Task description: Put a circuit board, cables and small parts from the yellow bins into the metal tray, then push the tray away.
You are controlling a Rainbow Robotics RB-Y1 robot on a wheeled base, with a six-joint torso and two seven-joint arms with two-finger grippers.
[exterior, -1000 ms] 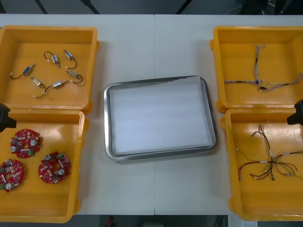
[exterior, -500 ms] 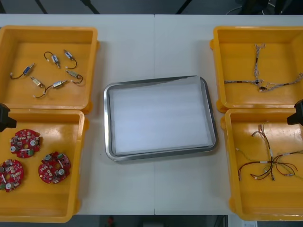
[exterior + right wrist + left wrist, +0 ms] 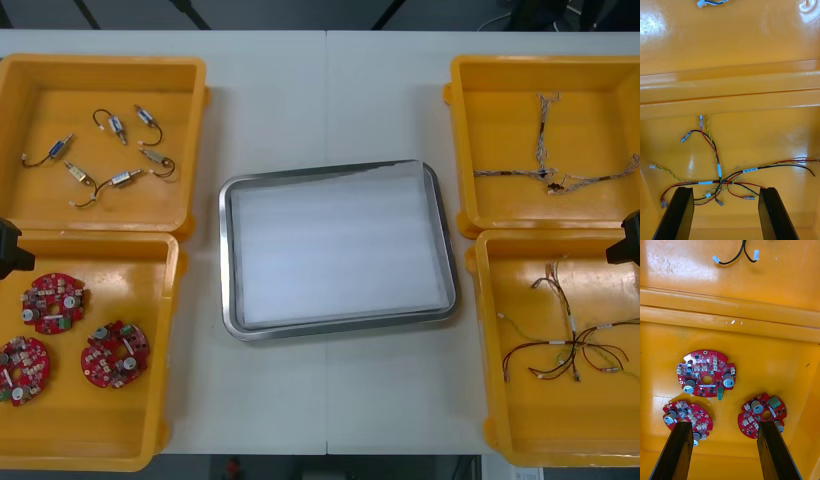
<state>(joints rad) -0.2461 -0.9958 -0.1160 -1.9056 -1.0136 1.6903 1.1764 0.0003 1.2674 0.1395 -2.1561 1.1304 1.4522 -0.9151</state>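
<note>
Three round red circuit boards (image 3: 55,301) lie in the near left yellow bin (image 3: 172,340). My left gripper (image 3: 724,425) hangs open above them, one board (image 3: 705,373) just beyond its fingertips and the other two by either finger. Red and yellow cables (image 3: 565,345) lie tangled in the near right yellow bin (image 3: 478,340). My right gripper (image 3: 726,191) hangs open over that cable bundle (image 3: 720,176), with nothing between its fingers. The metal tray (image 3: 340,324), white inside, sits bare at the table's middle.
The far left bin (image 3: 195,140) holds several small metal parts (image 3: 110,150) with black cables. Twisted blue and white cables (image 3: 545,175) lie in the far right bin (image 3: 455,140). Bare table runs between the bins and the tray.
</note>
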